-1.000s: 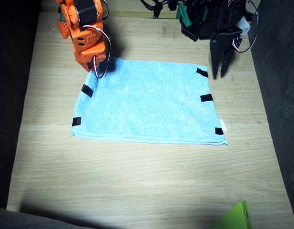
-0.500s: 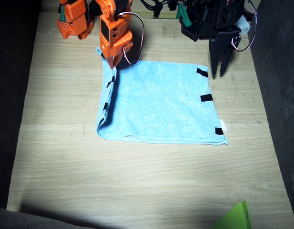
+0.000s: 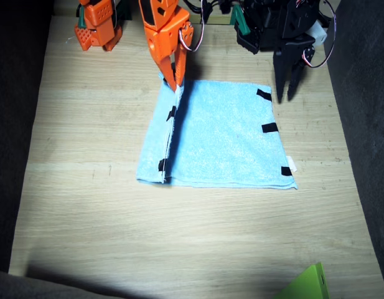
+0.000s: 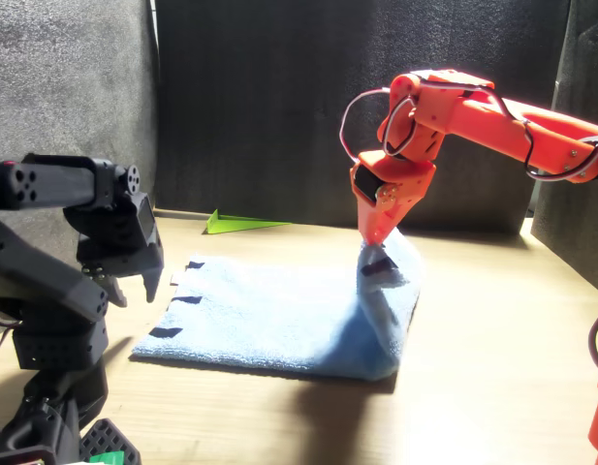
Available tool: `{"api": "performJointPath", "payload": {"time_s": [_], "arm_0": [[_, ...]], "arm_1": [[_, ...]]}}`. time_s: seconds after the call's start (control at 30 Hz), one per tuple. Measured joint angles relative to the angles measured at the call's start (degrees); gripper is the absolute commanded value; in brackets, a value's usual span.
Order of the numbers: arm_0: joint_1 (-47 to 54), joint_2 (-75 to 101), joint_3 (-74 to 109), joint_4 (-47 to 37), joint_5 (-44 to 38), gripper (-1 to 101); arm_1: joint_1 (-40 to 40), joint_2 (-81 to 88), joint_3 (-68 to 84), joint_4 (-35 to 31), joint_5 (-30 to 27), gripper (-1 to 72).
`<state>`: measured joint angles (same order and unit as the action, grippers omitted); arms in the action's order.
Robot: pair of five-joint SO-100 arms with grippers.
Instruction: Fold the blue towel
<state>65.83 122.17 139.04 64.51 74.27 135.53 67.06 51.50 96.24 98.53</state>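
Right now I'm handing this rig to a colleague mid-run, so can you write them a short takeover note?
Right gripper: shut on the towel, pinching a corner of one short edge and holding it lifted; the front view shows that end raised off the table.
Left gripper: open, empty, hanging over the table just past the towel's other short edge.
Done: the lifted edge is partway over, its tape strips now standing along a raised fold line.
Left: carry that edge on to the far short edge with its three tape strips, lay it flat, release.
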Motion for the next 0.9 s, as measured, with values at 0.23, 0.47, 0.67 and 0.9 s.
{"api": "performJointPath", "payload": {"time_s": [0.23, 0.47, 0.67, 0.9], "arm_0": [[0.00, -0.26, 0.00, -0.09, 0.00, 18], [0.00, -0.18, 0.00, -0.09, 0.35, 18], [-0.18, 0.44, 0.26, -0.09, 0.35, 19], [-0.09, 0.26, 0.26, 0.26, 0.35, 19]], "arm_1": [[6.15, -6.50, 0.00, -0.88, -0.18, 0.0], [12.22, -11.51, 0.00, -1.67, -1.14, 0.5], [13.71, -13.01, 0.00, -2.99, -2.11, 10.6], [11.60, -19.16, -11.25, 1.32, -3.96, 16.5]]}}
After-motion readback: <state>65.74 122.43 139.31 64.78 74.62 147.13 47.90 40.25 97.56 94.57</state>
